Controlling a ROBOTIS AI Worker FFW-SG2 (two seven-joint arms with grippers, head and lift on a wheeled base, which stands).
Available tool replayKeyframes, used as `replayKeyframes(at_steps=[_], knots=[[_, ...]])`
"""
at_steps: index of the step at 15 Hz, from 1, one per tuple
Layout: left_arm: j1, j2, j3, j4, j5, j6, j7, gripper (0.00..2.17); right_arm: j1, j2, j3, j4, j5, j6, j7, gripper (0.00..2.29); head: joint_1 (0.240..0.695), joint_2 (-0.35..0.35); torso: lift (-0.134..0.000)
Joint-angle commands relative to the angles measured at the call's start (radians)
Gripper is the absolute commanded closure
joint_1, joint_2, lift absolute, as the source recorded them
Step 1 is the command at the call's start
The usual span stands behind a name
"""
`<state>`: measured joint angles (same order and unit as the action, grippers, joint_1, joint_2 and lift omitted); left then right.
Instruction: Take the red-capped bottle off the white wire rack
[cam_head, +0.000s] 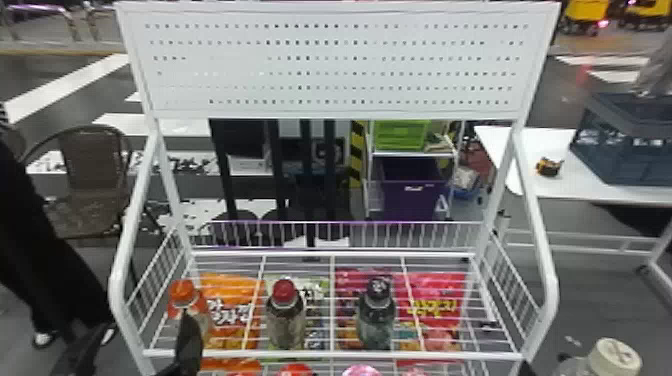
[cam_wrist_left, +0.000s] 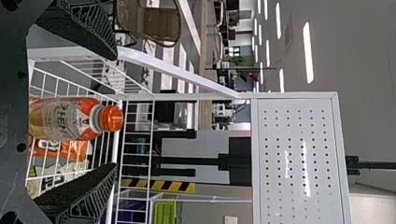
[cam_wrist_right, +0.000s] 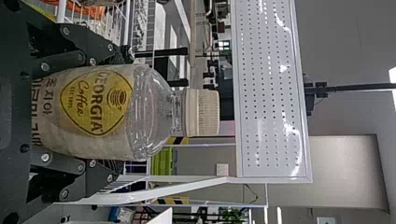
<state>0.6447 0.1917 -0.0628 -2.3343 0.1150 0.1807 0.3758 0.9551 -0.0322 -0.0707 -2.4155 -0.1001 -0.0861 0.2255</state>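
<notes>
Left gripper (cam_wrist_left: 116, 112) is spread, facing orange-capped bottle (cam_wrist_left: 84, 116); right gripper (cam_wrist_right: 127, 110) pinches cream-capped bottle (cam_wrist_right: 149, 112). Red-capped bottle (cam_head: 285, 320) stands near seven o'clock, head view: centre on it before closing.

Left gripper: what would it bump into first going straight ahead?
The left gripper would probably meet the orange-capped bottle first, though how far ahead it stands is unclear.

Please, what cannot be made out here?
Head view: far side of the red-capped clear bottle, turned away.
Head view: part of the orange-capped bottle, behind a black finger of the left claw.
Head view: below the pink cap, cut off by the bottom edge.
Right wrist view: base of the cream-capped clear bottle, behind the right claw.
</notes>
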Motion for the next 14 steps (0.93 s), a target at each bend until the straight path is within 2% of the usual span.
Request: replayKeyframes(at_steps=[1,9,12,14], knots=[[0.001,0.0,0.0,0.0,0.0,0.0,0.0,0.08,0.004,0.0,-0.001,-0.001,-0.001,-0.007,0.0,1.43,0.499,0.0,0.0],[0.01,0.002,-0.012,0.001,-0.015,-0.003,0.002,0.08,0.019,0.0,-0.001,-0.005,-0.003,-0.034,0.0,1.43,0.499,0.0,0.0],[0.018,0.008,-0.06,0.055,-0.023,-0.062,-0.005,0.08,0.027,0.0,-0.001,0.003,-0.003,-0.062,0.0,1.43,0.499,0.0,0.0],[0.01,0.014,-0.115,0.161,-0.023,-0.2,-0.009,0.08,0.03,0.0,-0.001,0.003,-0.003,-0.065,0.0,1.43,0.499,0.0,0.0]])
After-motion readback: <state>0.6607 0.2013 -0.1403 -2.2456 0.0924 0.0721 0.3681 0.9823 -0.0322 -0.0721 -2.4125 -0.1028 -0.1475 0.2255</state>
